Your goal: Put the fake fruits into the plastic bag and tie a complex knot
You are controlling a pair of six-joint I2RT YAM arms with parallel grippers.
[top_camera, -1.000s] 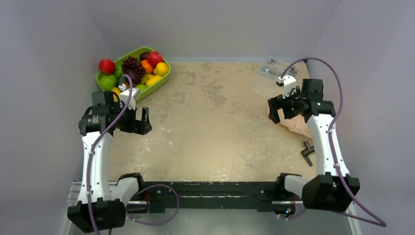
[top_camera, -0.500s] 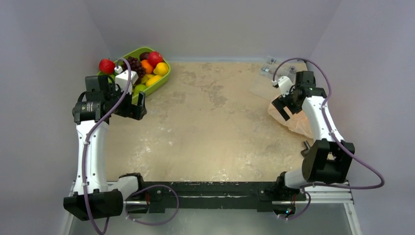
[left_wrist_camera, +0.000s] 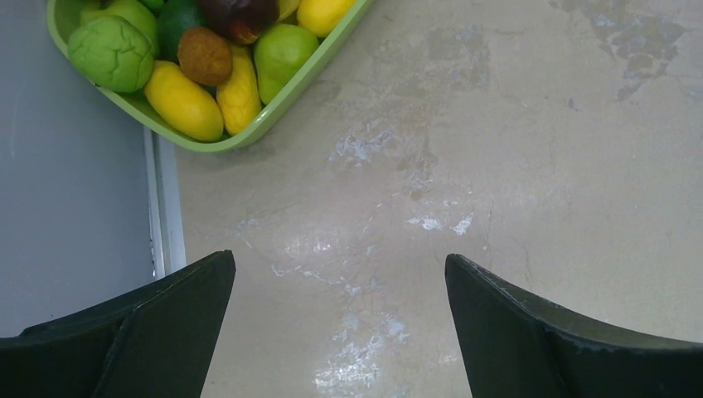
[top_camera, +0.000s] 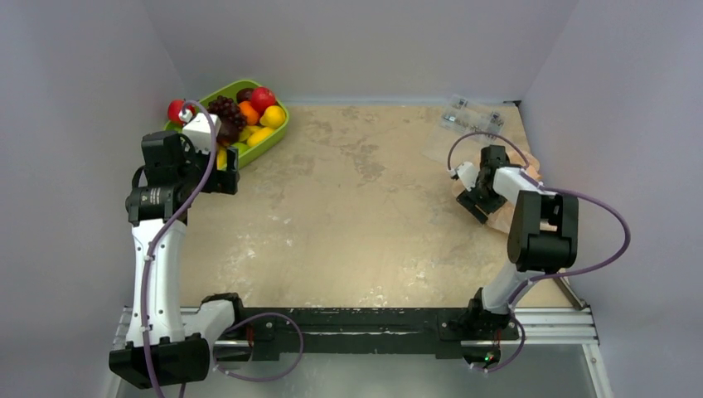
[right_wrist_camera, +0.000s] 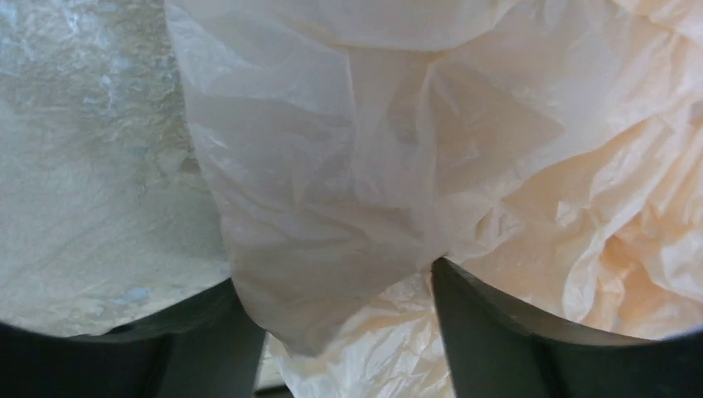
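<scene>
Nothing is bagged yet. The glossy plastic fake fruits [top_camera: 249,112] all sit in the lime-green oval tray [top_camera: 282,128] at the upper left of the overhead view, and no knot shows. The thin, crinkly peach plastic bag [right_wrist_camera: 373,166] lies crumpled at the right. The right gripper [right_wrist_camera: 332,286] is down on it, jaws apart around a fold. The left gripper [left_wrist_camera: 340,274] hovers spread wide and empty just below the tray. Small clear packets [top_camera: 468,116] lie at the upper right, out of the way.
</scene>
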